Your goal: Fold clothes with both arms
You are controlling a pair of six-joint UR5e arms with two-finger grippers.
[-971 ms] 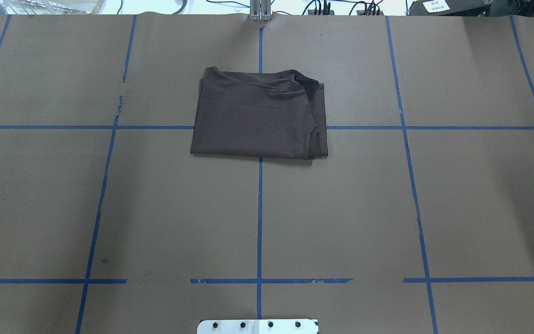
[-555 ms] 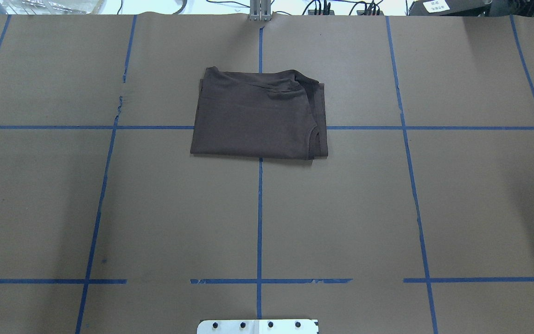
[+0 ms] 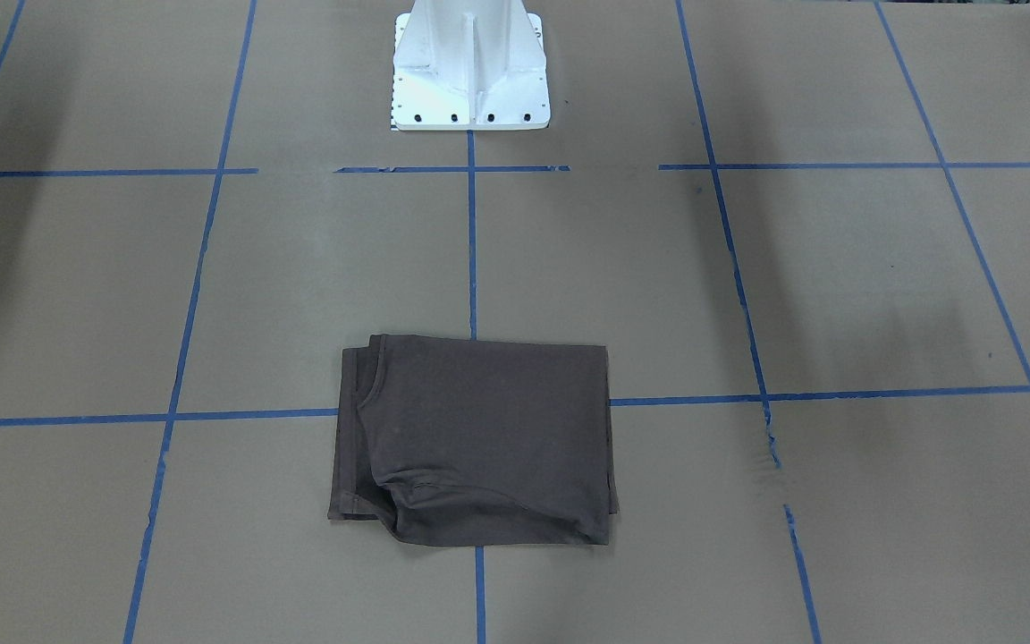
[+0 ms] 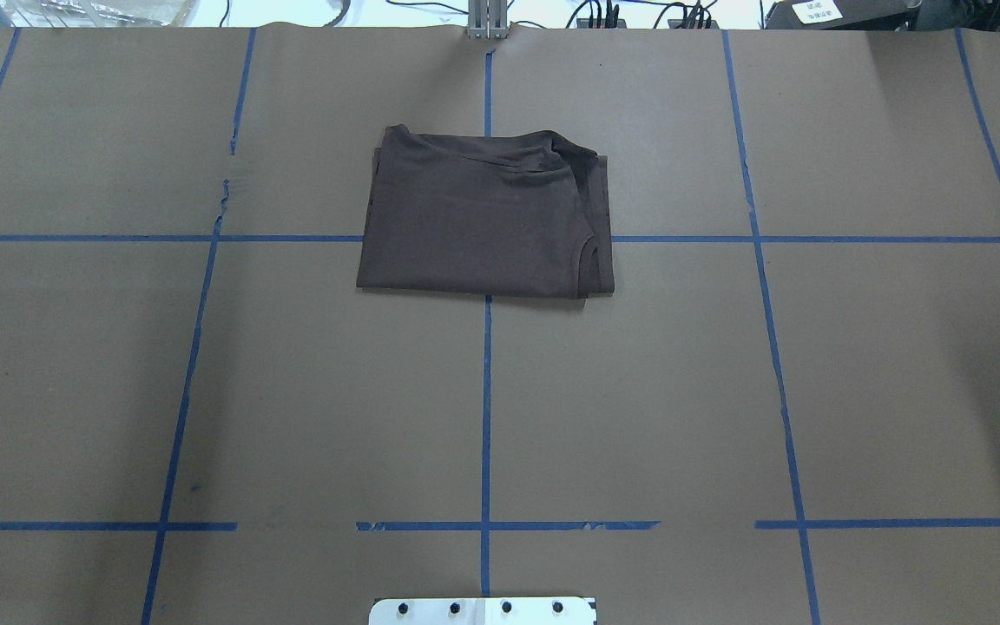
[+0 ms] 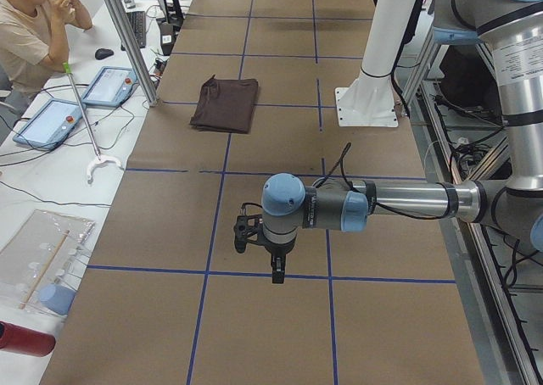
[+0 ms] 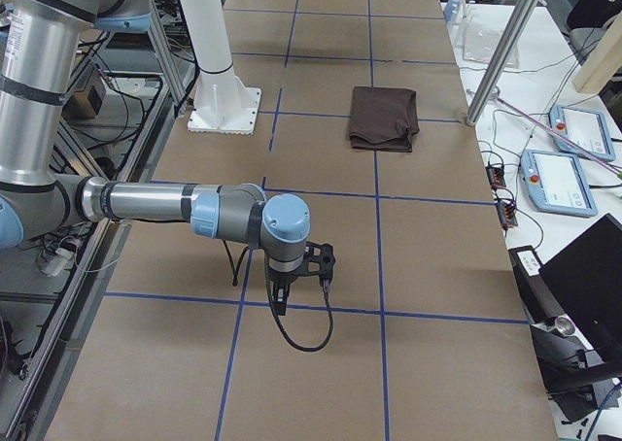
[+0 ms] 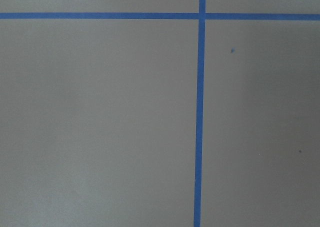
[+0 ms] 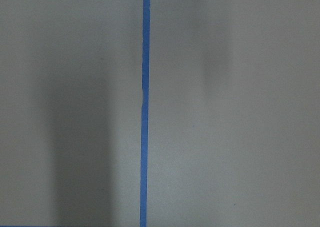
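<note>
Since neither arm reaches into the front-facing view, I log only the T-shirt [image 3: 475,438] there. It is folded to a compact rectangle and lies flat on the counter [image 3: 837,268] over a crossing of blue tape lines [image 3: 470,250], well apart from the white pedestal [image 3: 470,67] at the far side. Stacked edges and a curved seam show on its left, and the near edge is slightly rumpled. No chest print faces up.

Overhead: the T-shirt [image 4: 483,221] sits far-centre with nothing touching it. Judgement: the folding looks done or nearly so. It lies on the centre line, where both arms could reach it equally. A white label [image 4: 817,10] beyond the far right edge carries writing too small to read.

Left-end view: my left tool [image 5: 273,266] hangs pointing down over bare counter, well apart from the T-shirt [image 5: 225,103]. I cannot tell whether it is open or closed. No cloth hangs from it. A person [image 5: 30,29] sits at the far left by two tablets [image 5: 110,86], whose screens are unreadable.

Right-end view: my right tool [image 6: 279,300] hangs well above the counter near a tape line, far from the T-shirt [image 6: 384,118]. Again I cannot tell its state. Judgement: both are clear, the left still moving slowly, so the cloth lies undisturbed.

Wrist views: the left shows a tape crossing and the right a single tape line. No fingers or cloth are in frame.
</note>
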